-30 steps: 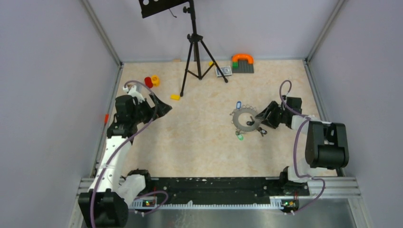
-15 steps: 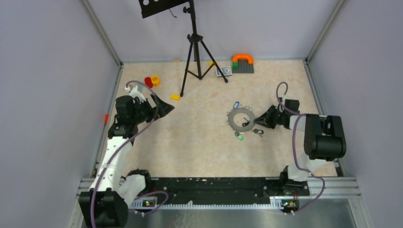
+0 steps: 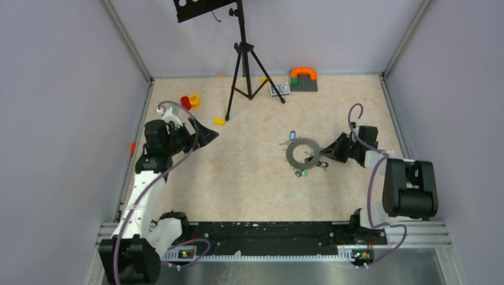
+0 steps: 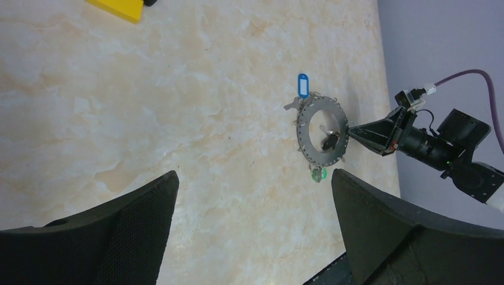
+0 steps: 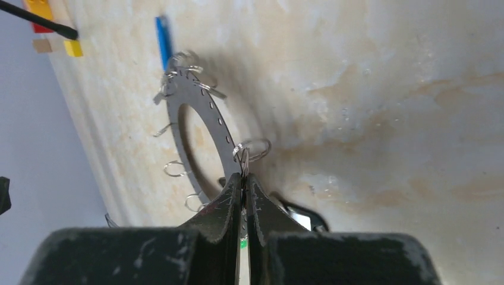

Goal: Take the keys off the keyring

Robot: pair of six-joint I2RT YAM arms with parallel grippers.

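Note:
The keyring is a flat grey ring lying right of the table's middle, also seen in the left wrist view. Keys hang round it: a blue-tagged one at the far side, a green-tagged one at the near side, and a black-headed one in the hole. My right gripper reaches in from the right and is shut on the keyring's rim, beside a small wire loop. My left gripper hovers open far to the left, with nothing between its fingers.
A black tripod stands at the back centre. A yellow block lies near my left gripper, with red and yellow pieces behind it. A brick plate with an orange arch and a small card sit at the back.
My right gripper's jaws have shut on the keyring's rim. The keyring and its keys have slid a little to the left and nearer. The left arm has not moved.

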